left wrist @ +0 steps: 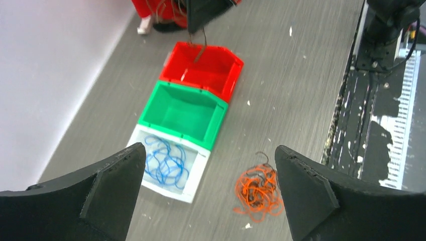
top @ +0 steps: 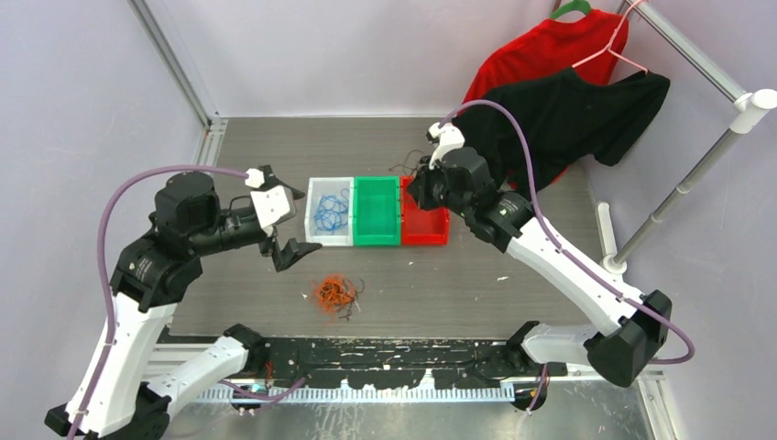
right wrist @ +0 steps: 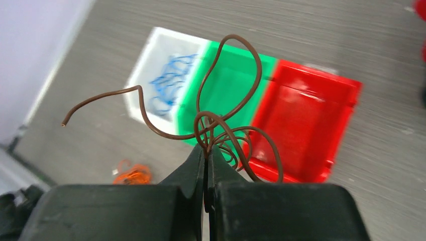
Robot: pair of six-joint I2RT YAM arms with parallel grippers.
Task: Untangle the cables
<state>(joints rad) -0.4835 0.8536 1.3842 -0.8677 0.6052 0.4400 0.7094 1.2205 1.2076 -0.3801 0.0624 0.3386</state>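
Three bins sit side by side at the centre of your top view: the left bin (top: 312, 211) with cables (top: 332, 213) in it, the middle bin (top: 377, 215) touching it, the right bin (top: 426, 234) touching that. Below the row, lower centre of frame, a tangle (top: 336, 293) lies on the table (top: 458, 275), and your left gripper (top: 289, 225) hangs just left of the left bin. Your right gripper (top: 420, 188) is over the right bin's upper edge, a cable (right wrist: 207, 120) in its tips.

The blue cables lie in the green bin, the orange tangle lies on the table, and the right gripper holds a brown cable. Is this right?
Not quite: the blue cables lie in the white bin, not the green bin, as the left wrist view shows. The rest stands: orange tangle on the table, brown cable in the right gripper.
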